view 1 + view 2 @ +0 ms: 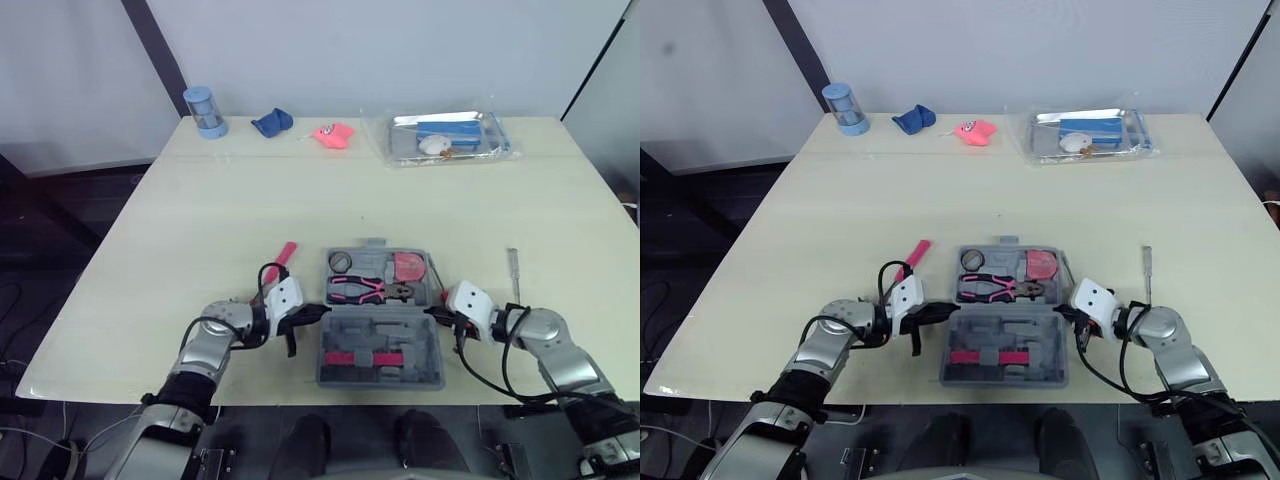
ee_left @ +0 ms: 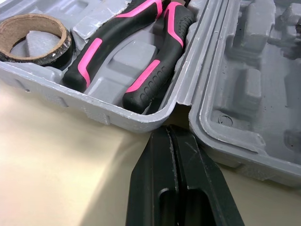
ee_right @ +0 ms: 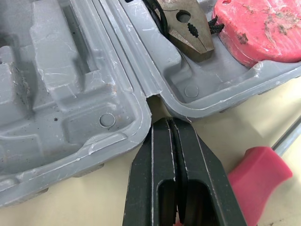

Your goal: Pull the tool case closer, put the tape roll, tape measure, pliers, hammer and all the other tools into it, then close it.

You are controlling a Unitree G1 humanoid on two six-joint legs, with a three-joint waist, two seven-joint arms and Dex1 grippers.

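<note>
The grey tool case (image 1: 385, 325) lies open near the front edge of the table (image 1: 200, 210), its two moulded halves joined by a hinge. The far half holds a tape roll (image 1: 341, 262), pink-and-black pliers (image 1: 365, 288) and a red tape measure (image 1: 408, 266).

The left wrist view shows scuffs on the case rim. The right wrist view shows a red-handled screwdriver (image 3: 256, 176) on the table, just beside the case. The head views show a pink-handled tool (image 1: 283, 255) left of the case.

The case sits between the two grippers. The left gripper (image 2: 168, 134), fingers pressed together, has its tip at the hinge notch on the case's left side. The right gripper (image 3: 169, 125), fingers also together, points at the notch on the right side.
</note>
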